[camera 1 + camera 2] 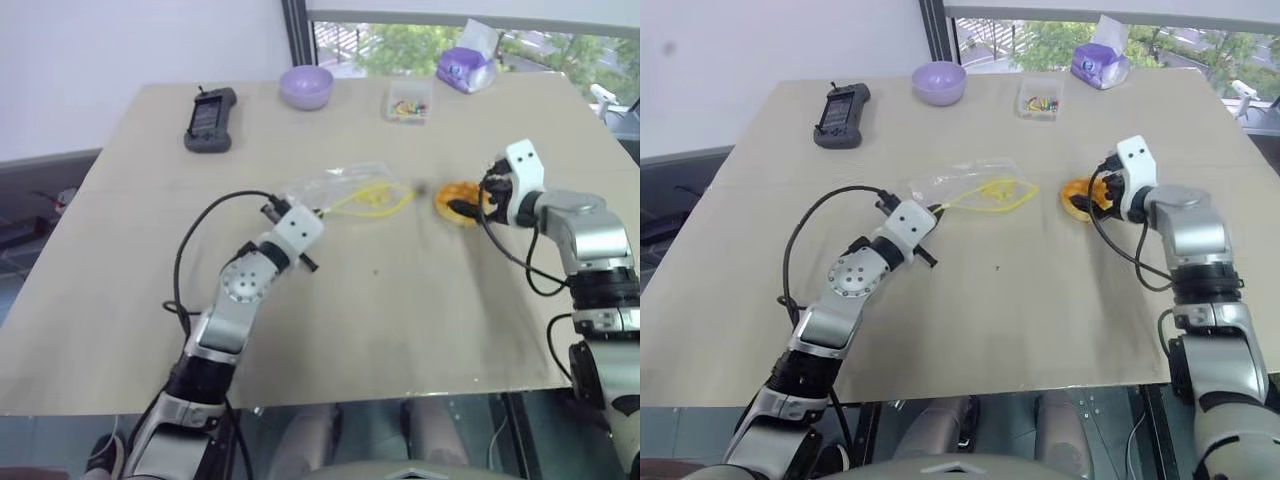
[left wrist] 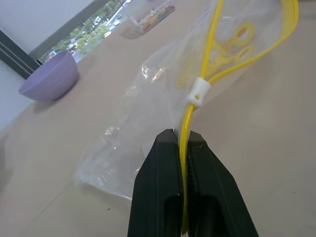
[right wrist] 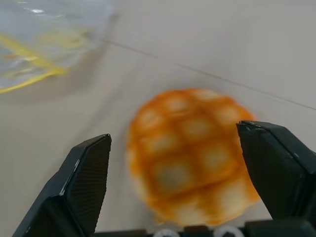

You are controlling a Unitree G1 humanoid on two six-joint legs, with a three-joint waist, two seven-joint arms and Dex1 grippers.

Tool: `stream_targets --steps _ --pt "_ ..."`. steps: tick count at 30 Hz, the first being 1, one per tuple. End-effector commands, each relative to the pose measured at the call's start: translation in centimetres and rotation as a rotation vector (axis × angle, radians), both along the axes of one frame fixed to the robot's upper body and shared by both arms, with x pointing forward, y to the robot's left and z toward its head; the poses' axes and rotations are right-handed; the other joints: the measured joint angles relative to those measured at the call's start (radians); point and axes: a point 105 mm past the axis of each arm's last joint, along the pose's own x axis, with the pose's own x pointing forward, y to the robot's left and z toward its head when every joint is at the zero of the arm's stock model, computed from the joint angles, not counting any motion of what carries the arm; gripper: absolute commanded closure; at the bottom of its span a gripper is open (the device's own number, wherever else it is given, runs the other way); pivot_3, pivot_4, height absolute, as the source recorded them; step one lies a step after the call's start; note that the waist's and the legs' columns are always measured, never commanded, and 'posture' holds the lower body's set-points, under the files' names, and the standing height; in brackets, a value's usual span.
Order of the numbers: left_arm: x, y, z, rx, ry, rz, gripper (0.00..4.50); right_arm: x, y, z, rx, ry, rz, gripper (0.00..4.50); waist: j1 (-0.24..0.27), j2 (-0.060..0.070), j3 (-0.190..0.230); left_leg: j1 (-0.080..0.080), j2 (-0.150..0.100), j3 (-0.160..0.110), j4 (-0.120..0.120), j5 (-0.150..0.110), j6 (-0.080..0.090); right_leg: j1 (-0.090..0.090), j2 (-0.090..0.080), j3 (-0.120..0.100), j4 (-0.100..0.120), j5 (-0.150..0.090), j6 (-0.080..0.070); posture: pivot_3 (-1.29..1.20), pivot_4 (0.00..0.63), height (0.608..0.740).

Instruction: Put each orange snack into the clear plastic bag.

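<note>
Counter [image 1: 400,320]: a broad tan top carrying everything named here.
Clear plastic bag [image 1: 340,190]: lies flat and crinkled on the counter, its long axis running across the counter from the left gripper toward the right gripper. Its yellow seal strip [image 2: 217,49] is parted into a loop at the end that faces the orange snack, so the mouth points toward the right gripper. A white slider [image 2: 199,90] sits on the strip just ahead of the left gripper's fingertips. No snack is inside the bag.
Left gripper [image 2: 181,140]: pressed together, pinching the yellow seal strip at the bag's near end, the strip running up between the two black fingers [image 2: 160,168].
Right gripper [image 3: 180,143]: spread wide, one finger [image 3: 86,173] on each side of the orange snack with a gap showing only to the left one; whether the fingers touch the snack I cannot tell.
Orange snack [image 3: 190,153]: round and domed, grid top facing up, resting on the counter between the right gripper's fingers, outside the bag and a short way off from its open mouth.
Purple bowl [image 1: 306,86]: far beyond the left gripper, upright; contents cannot be told.
Small clear box [image 1: 408,103]: far beyond the bag, holding colourful bits.
</note>
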Motion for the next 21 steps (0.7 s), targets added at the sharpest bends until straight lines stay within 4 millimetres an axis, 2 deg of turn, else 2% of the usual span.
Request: stream_targets --steps 1,4,8,13,18,21 --pt "-0.4 0.3 1.5 -0.004 -0.056 0.004 4.5 1.1 -0.3 0.6 -0.023 -0.027 -0.03 0.09 0.0 0.0 0.0 0.0 0.0 0.0 0.0 0.0 0.0 0.0 0.0 0.0 0.0 0.0 0.0 0.0 0.15 0.74" --pt "-0.5 0.5 1.4 0.0 -0.052 0.008 4.5 1.3 0.4 0.6 0.043 0.016 -0.009 0.09 -0.001 0.0 0.0 0.0 0.0 0.0 0.0 0.0 0.0 0.0 0.0 0.0 0.0 0.0 0.0 0.0 0.15 0.74" --pt "-0.6 0.6 1.3 0.002 -0.049 0.011 4.5 1.3 0.7 -0.5 0.104 0.1 -0.006 0.09 -0.002 0.0 0.0 0.0 0.0 0.0 0.0 0.0 0.0 0.0 0.0 0.0 0.0 0.0 0.0 0.0 0.15 0.74" --pt "-0.5 0.6 1.4 0.002 -0.052 0.015 4.5 1.0 2.0 -0.4 0.307 0.212 0.028 0.09 -0.003 0.0 0.0 0.0 0.0 0.0 0.0 0.0 0.0 0.0 0.001 0.0 0.0 0.0 0.0 0.0 0.15 0.74" --pt "-0.5 0.6 1.4 0.004 -0.054 0.016 4.5 0.2 3.2 -0.7 0.318 0.243 0.111 0.09 -0.003 0.0 0.0 0.0 0.001 0.0 0.0 0.0 0.0 0.0 0.001 0.0 0.0 0.0 0.0 0.0 0.15 0.74" --pt "-0.5 0.6 1.4 0.005 -0.053 0.016 4.5 -0.7 3.7 -2.2 0.181 0.252 0.183 0.09 -0.003 0.0 0.0 0.0 0.001 0.0 0.0 0.0 0.0 0.0 0.001 0.0 0.0 0.0 0.0 0.0 0.15 0.74"
